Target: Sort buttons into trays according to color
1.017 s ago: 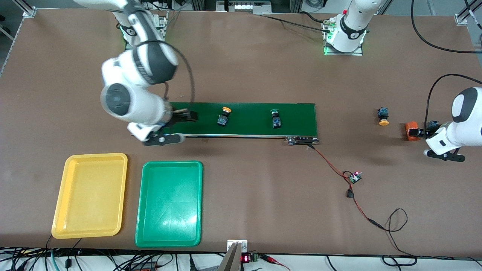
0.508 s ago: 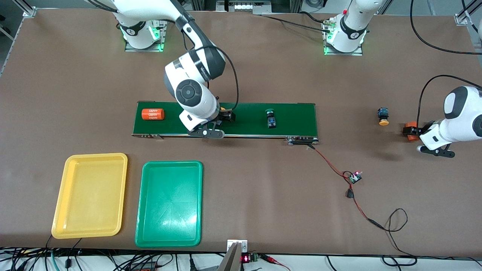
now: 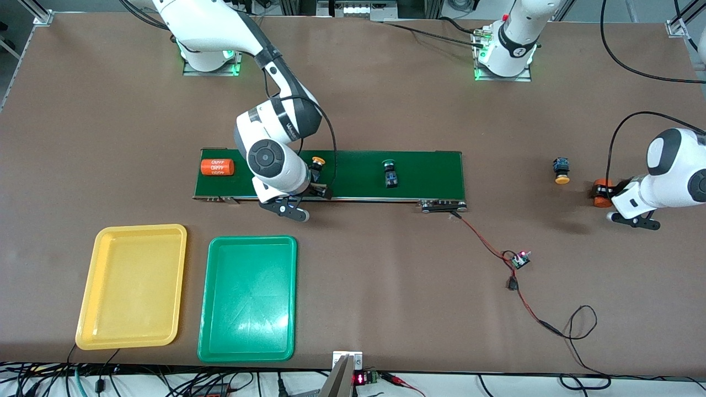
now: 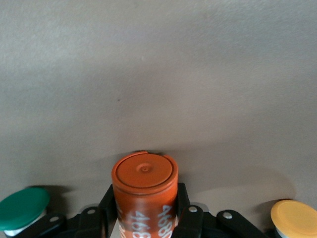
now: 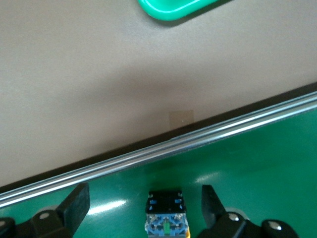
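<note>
On the dark-green conveyor belt (image 3: 430,171) lies a yellow-capped button (image 3: 317,161), and my right gripper (image 3: 319,185) is low over it, open. Its black-and-blue body (image 5: 167,213) sits between the spread fingers of the right gripper (image 5: 144,210). A green-capped button (image 3: 390,172) lies farther along the belt. At the left arm's end of the table my left gripper (image 3: 604,193) is shut on an orange "4680" cylinder (image 4: 143,188). Beside it lie a green-capped button (image 4: 22,208) and a yellow-capped button (image 3: 561,171). The yellow tray (image 3: 132,286) and the green tray (image 3: 248,298) are empty.
Another orange "4680" cylinder (image 3: 217,167) lies on the belt at the right arm's end. A small circuit board (image 3: 519,259) with red and black wires trails from the belt's other end toward the front edge. A corner of the green tray (image 5: 173,7) shows in the right wrist view.
My right arm swung along the belt and came down over the yellow button. The belt's items drifted toward the right arm's end. My left gripper's fingers closed onto the orange cylinder.
</note>
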Robot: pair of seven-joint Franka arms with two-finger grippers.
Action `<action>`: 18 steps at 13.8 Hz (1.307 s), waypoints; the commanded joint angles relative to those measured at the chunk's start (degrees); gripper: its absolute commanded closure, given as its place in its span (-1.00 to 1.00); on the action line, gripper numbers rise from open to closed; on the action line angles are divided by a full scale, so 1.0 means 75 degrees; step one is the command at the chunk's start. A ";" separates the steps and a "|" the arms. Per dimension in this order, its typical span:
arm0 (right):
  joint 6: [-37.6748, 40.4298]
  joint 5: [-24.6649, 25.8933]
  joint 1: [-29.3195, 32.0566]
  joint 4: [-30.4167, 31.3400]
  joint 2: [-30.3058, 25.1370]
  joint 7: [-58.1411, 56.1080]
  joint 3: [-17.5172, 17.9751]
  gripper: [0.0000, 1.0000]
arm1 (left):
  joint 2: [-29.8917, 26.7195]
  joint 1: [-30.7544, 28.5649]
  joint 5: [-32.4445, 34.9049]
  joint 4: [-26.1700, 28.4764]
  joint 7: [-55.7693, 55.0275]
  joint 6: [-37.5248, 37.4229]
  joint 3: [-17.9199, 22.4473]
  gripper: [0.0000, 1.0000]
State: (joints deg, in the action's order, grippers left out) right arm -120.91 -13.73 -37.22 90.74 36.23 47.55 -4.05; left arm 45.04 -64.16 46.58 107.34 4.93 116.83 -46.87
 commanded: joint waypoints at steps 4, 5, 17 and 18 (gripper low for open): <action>0.0358 0.0108 -0.0147 0.0440 -0.0260 0.0339 0.0047 -1.00 | -0.0180 0.0210 0.0012 -0.0636 0.0012 -0.1664 -0.1037 0.65; 0.0475 0.0108 -0.0124 0.0486 -0.0318 0.0316 0.0036 -1.00 | -0.0169 0.0222 0.0000 -0.0695 -0.0071 -0.1887 -0.1248 0.70; 0.0722 0.0109 0.0146 0.1050 -0.0495 -0.0294 0.0012 0.39 | -0.0087 0.3337 -0.2177 -0.1773 -0.3948 -0.3120 -0.2153 0.89; 0.0781 0.0108 0.0204 0.1026 -0.0564 -0.0294 0.0001 0.50 | -0.0064 0.3490 -0.2493 -0.1773 -0.4124 -0.2957 -0.2129 0.89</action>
State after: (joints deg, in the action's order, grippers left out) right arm -115.61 -13.45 -36.74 97.09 34.02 46.15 -4.44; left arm 44.28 -40.15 31.50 95.67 -23.74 94.53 -63.87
